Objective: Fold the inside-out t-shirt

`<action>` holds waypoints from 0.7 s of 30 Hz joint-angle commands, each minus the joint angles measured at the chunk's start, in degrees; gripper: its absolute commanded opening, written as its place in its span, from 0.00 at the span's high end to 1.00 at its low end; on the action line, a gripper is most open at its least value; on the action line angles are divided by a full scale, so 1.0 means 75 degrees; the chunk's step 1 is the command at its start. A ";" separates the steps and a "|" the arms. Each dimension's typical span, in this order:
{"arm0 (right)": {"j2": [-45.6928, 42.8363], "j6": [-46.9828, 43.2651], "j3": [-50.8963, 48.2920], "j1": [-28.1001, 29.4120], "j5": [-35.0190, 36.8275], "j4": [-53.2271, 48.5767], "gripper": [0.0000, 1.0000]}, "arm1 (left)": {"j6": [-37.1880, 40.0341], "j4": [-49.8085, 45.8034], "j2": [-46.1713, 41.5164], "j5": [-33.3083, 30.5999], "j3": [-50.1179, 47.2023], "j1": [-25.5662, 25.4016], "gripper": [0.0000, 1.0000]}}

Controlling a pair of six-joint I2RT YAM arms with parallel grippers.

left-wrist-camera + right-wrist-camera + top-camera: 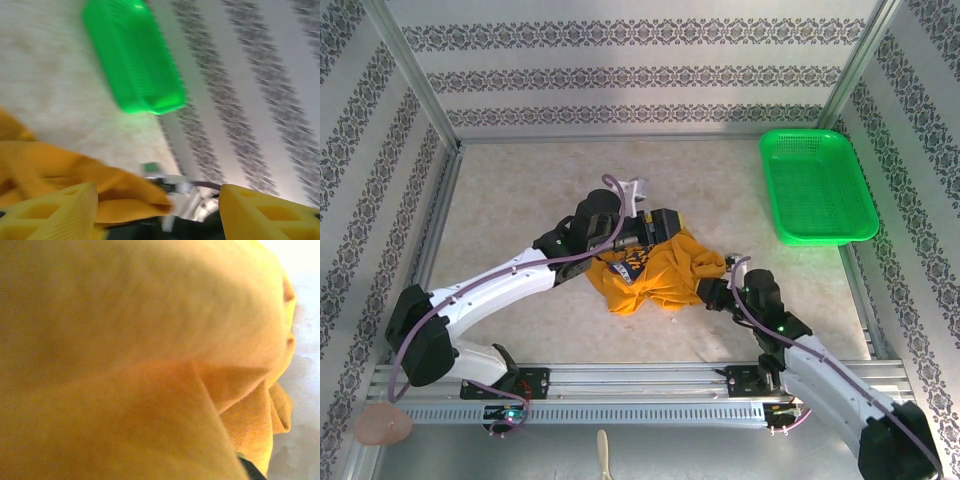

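Inside-out t-shirt [655,270] crumpled mid-scene. L gripper [160,210] unclenched, jaws apart, at its far edge. R gripper [713,293] at right edge, grip can't tell. Step: prob flattening; next needs corner grabs.

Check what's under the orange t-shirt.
The t-shirt lies bunched on the table, with bare tabletop visible around it. Anything beneath the pile is covered by cloth. The right gripper sits at its right edge, fingertips hidden by fabric.
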 commanded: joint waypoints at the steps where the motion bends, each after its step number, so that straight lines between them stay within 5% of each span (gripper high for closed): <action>1: -0.0624 0.0108 -0.0253 -0.0031 0.0156 -0.0146 0.86 | 0.0222 -0.0976 0.0310 -0.0694 -0.0386 0.0221 0.35; 21: -0.0964 0.0016 0.0035 -0.0019 -0.0182 0.0120 0.89 | 0.0007 -0.0198 0.2722 0.0478 0.0583 -0.0177 0.31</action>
